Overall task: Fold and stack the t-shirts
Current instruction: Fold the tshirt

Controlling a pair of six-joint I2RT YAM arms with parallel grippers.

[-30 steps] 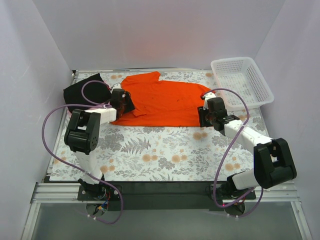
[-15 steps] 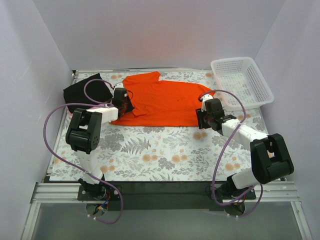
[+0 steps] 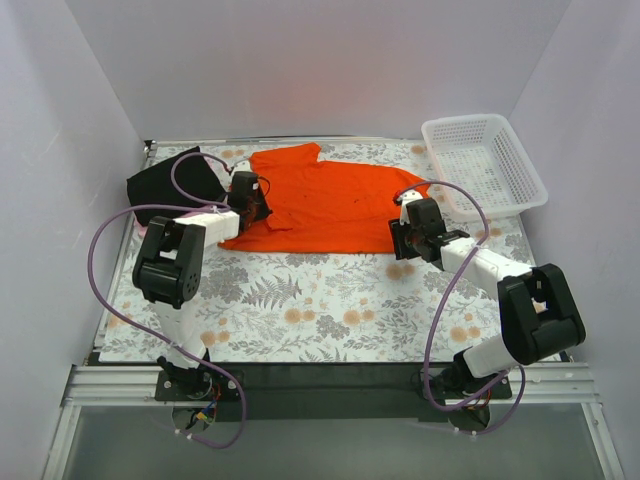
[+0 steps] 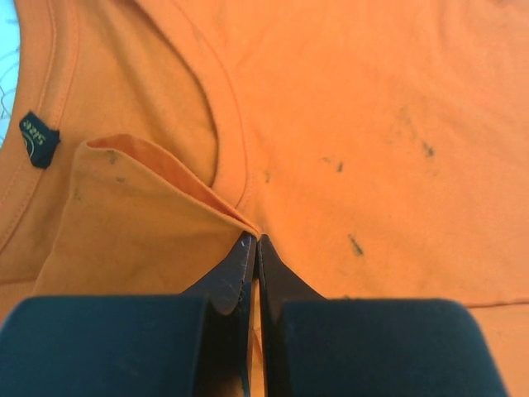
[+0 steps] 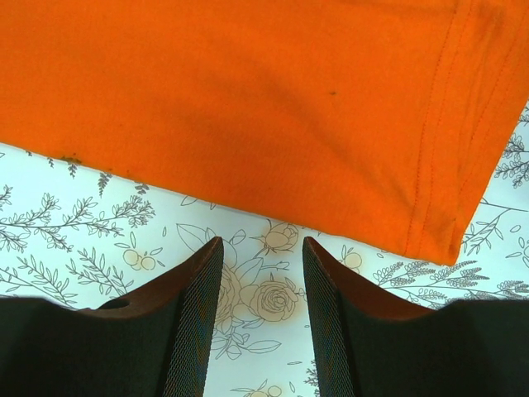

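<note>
The orange t-shirt (image 3: 330,200) lies spread flat at the back of the table, collar to the left. My left gripper (image 3: 254,206) is at its left end, shut on a raised fold of orange cloth (image 4: 165,223) beside the collar and size tag (image 4: 38,139). A black t-shirt (image 3: 168,178) lies folded at the far left. My right gripper (image 3: 400,238) sits low at the shirt's near right corner. It is open, with only the floral table cover between its fingers (image 5: 198,289), just short of the hem (image 5: 430,223).
A white plastic mesh basket (image 3: 485,165) stands at the back right, close to the orange shirt's right end. The floral table cover (image 3: 320,300) runs to the near edge. White walls close in the left, back and right sides.
My left gripper has closed on the orange fold and shifted slightly toward the back. The right gripper has come down slightly, its opening unchanged.
</note>
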